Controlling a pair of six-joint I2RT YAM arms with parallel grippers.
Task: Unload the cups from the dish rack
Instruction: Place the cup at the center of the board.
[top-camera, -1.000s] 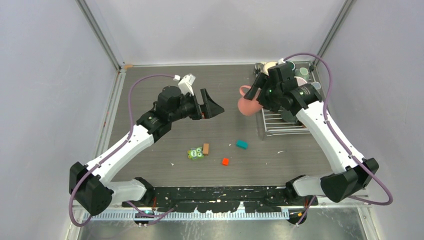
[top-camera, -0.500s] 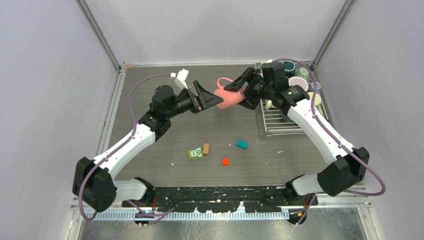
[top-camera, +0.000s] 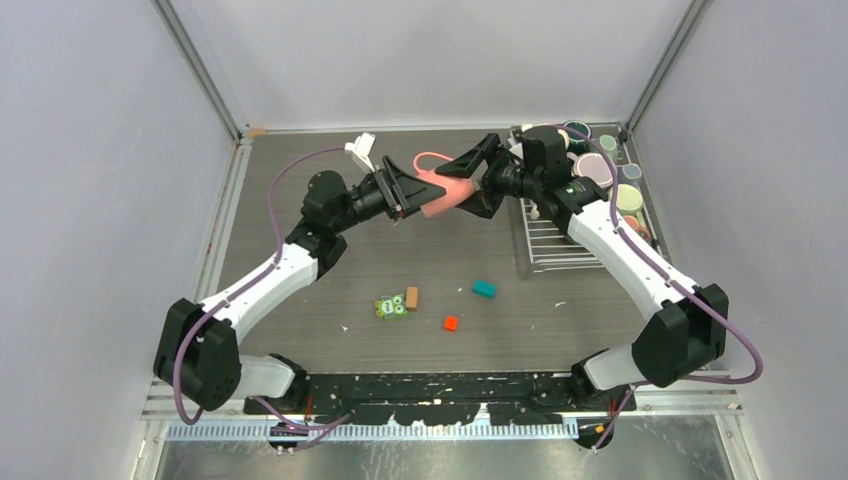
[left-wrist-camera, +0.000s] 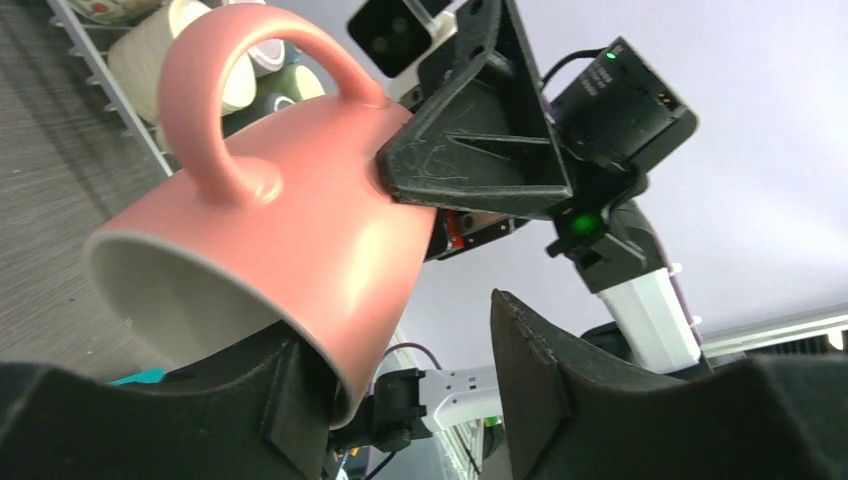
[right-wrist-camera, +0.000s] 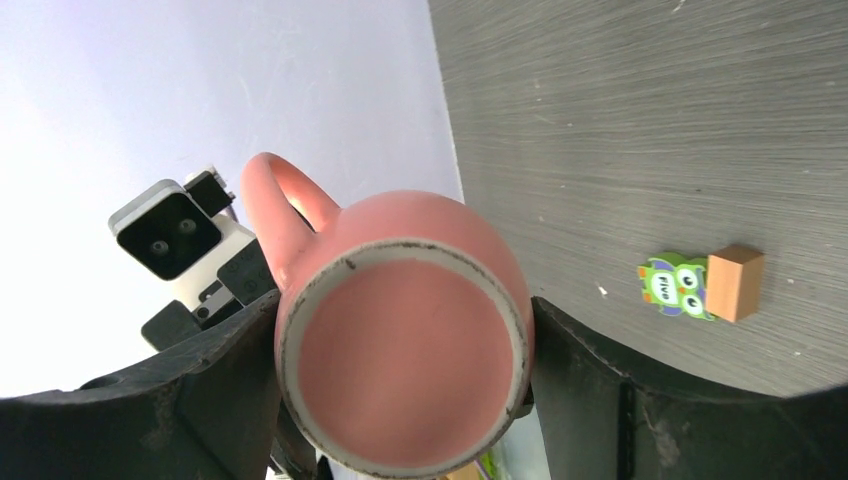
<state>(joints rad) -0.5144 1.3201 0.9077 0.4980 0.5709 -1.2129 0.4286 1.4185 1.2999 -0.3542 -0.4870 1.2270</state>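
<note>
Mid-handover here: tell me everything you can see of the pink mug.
The pink mug is salmon-pink ceramic with a pale grey inside, a loop handle and a flat base. It hangs tipped on its side above the table, left of the dish rack in the top view. The right gripper clamps its body near the base. The left gripper straddles its rim, one finger touching, the other apart.

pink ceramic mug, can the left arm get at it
Likely yes: the pink ceramic mug lies between the open fingers of the left end effector; the right end effector grips only its base.
</note>
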